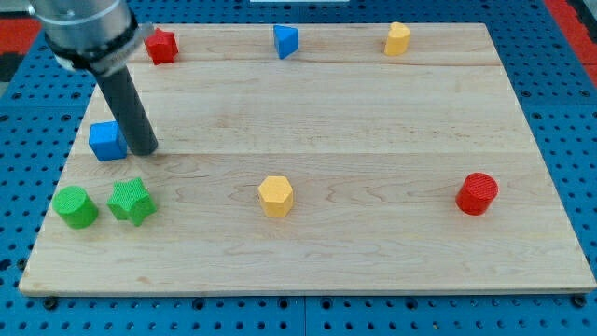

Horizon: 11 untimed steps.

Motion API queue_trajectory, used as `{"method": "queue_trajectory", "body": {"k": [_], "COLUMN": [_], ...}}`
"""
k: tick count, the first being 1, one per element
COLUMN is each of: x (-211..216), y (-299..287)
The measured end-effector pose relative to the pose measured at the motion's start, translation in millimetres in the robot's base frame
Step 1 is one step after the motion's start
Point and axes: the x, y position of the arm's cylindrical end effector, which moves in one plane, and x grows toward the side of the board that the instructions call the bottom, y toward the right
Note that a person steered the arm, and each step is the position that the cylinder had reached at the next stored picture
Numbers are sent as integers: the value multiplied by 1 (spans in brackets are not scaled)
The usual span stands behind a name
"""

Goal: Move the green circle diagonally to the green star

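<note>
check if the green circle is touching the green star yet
Apart. The camera view shows a thin strip of board between the green circle and the green star.

A blue cube sits just to the view's left of my tip. Well above the tip, along the wooden board's top edge, stand a red block, a blue block and a yellow block. A yellow hexagon lies below and right of the tip. A red cylinder lies far to its right.
</note>
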Motion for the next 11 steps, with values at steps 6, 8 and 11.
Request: {"method": "queue_trajectory", "body": {"k": [6, 8, 11], "x": [61, 87, 35], "y": [-41, -82, -90]}}
